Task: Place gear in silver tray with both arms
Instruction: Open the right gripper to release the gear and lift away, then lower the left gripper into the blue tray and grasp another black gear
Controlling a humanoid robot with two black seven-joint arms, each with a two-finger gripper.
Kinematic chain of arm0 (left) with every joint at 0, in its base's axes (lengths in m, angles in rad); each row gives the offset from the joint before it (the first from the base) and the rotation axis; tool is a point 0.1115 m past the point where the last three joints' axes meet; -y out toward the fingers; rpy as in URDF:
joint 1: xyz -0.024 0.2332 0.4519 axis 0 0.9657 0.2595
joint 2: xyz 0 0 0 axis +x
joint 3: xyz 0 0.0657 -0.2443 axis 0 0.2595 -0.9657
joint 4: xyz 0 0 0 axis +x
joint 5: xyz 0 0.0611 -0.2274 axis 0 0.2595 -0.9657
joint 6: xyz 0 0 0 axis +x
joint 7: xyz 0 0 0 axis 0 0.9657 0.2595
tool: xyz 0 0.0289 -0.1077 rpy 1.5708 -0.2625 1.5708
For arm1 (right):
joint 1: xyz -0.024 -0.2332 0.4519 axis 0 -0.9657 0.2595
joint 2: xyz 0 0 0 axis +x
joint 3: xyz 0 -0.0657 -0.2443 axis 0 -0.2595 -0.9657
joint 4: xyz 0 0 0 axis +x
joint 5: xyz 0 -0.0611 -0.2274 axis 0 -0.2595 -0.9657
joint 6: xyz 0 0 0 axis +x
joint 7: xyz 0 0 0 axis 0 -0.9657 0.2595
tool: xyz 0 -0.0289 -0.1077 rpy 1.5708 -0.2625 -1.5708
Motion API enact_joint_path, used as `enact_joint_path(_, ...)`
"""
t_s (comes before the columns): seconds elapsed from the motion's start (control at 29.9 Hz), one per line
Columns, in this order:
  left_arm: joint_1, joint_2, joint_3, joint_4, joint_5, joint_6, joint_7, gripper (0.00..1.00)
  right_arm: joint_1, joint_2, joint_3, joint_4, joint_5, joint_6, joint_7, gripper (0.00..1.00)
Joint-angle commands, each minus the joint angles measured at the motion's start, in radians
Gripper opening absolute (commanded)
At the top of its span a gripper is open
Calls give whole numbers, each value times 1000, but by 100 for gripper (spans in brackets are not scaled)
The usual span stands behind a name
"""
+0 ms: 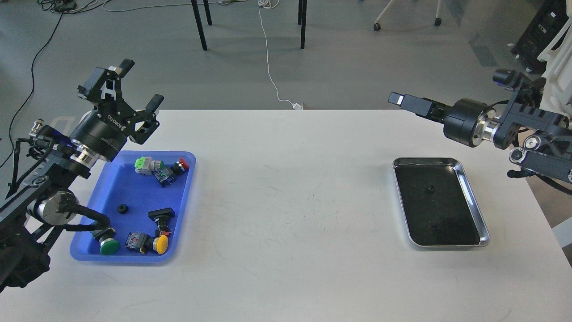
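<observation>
Gear (122, 208) below left gripper (129, 85), untouched

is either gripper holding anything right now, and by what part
Nothing is held. The left gripper is open and empty above the blue tray; the right gripper, seen side-on, has nothing visible at its tip.

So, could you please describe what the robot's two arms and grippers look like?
Both arms are black and jointed, with silver rings at the wrists. The left gripper is black with separate fingers and white lettering on its round base. The right gripper is black with a pale tip. Thin black cables run along the left arm.
</observation>
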Motion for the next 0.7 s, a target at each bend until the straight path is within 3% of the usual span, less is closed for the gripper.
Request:
enact_joint_path(0.0, 1, 34, 9, -30, 109, 0, -7, 98, -113, 70, 124, -9, 243, 4, 0, 96)
enact_joint_path(0.23, 37, 147, 12, -200, 580, 0, -7, 98, -322, 190, 388, -23, 532, 81, 0, 96)
enact_joint_path(0.5, 0, 396, 93, -311, 1275, 0, -7, 98, -387, 216, 457, -58, 557, 129, 0, 96)
enact_joint_path(0.67, -40, 474, 240, -294, 1603, 128, -7, 97, -387, 217, 455, -58, 555, 130, 0, 96)
